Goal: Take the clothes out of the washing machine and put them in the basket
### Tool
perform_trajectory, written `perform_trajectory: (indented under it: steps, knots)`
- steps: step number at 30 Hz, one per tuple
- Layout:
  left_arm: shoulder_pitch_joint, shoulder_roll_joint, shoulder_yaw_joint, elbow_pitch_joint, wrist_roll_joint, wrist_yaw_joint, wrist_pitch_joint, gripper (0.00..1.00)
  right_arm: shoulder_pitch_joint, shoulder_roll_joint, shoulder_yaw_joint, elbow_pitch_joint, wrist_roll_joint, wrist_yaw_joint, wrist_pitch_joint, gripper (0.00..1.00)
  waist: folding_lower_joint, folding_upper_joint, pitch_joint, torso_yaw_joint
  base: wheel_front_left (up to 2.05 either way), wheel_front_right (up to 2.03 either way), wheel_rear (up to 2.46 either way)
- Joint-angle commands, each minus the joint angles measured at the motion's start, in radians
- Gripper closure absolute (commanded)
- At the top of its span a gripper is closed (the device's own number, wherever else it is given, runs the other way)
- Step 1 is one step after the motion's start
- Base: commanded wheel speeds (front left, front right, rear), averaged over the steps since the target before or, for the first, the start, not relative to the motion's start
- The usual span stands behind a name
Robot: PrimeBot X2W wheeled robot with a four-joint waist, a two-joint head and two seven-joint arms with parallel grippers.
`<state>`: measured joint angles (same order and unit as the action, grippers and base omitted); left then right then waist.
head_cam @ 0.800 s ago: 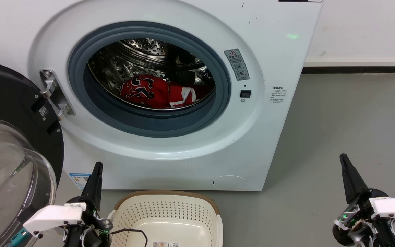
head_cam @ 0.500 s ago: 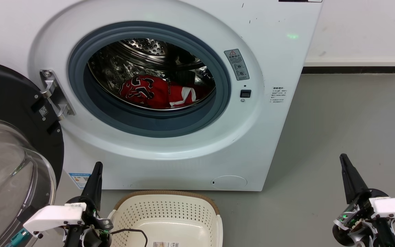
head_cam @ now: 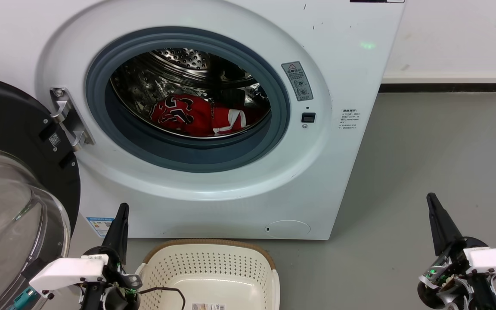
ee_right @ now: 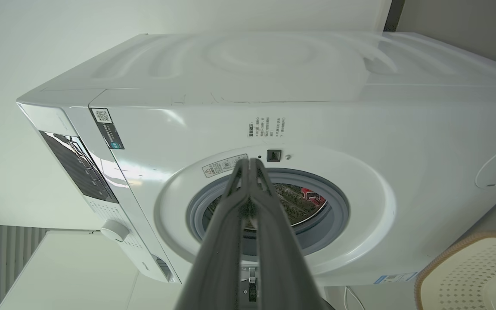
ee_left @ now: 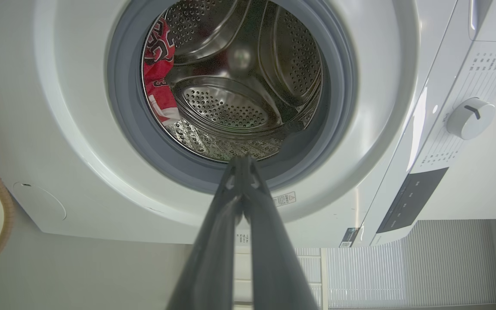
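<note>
Bright red lettered clothes [head_cam: 196, 115] lay inside the white front-loading washing machine [head_cam: 239, 206], the cream perforated plastic basket [head_cam: 209, 260] before it, with the left gripper [head_cam: 123, 207] and right gripper [head_cam: 430, 198] each keeping dark fingers pressed together.

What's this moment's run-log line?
door open | red jerseys in drum | basket on floor | left gripper shut | right gripper shut

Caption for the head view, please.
Left claw and right claw shut, either side of the basket; clothes in the open washing machine.

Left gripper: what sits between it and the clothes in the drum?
Head view: from left gripper up to the clothes lie the white front of the washing machine and its grey porthole rim. The door hangs open, aside.
</note>
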<state>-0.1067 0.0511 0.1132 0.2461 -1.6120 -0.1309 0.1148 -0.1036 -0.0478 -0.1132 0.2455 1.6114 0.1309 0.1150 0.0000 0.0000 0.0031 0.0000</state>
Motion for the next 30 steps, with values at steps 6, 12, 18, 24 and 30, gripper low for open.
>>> perform_trajectory:
  steps: [6, 12, 18, 24, 30]
  knots:
    - [0.026, -0.002, -0.007, 0.022, 0.006, 0.000, -0.010, 0.00, 0.025, 0.004, 0.005, 0.022, -0.003, 0.000, -0.009, 0.00, 0.0000, 0.0000, 0.000, 0.000, 0.00, 0.00, 0.00]
    - [0.038, -0.002, -0.006, 0.005, 0.031, 0.000, -0.041, 0.00, 0.037, 0.003, 0.011, 0.007, -0.021, 0.000, -0.040, 0.00, 0.0000, 0.0000, 0.001, -0.001, 0.00, 0.00, 0.00]
    - [0.042, -0.002, 0.013, 0.000, 0.076, 0.000, -0.065, 0.00, 0.042, 0.002, 0.000, 0.001, -0.054, 0.000, -0.065, 0.00, 0.0000, 0.0000, 0.001, -0.002, 0.00, 0.00, 0.00]
    - [0.040, -0.002, 0.055, 0.005, 0.155, 0.001, -0.092, 0.00, 0.041, 0.002, -0.029, -0.009, -0.176, 0.000, -0.092, 0.00, 0.0000, 0.0000, 0.001, -0.002, 0.00, 0.00, 0.00]
    - [0.033, -0.002, 0.097, -0.024, 0.261, 0.017, -0.117, 0.00, 0.036, 0.001, -0.053, -0.027, -0.339, 0.000, -0.117, 0.00, 0.0000, 0.0000, 0.003, -0.002, 0.00, 0.00, 0.00]
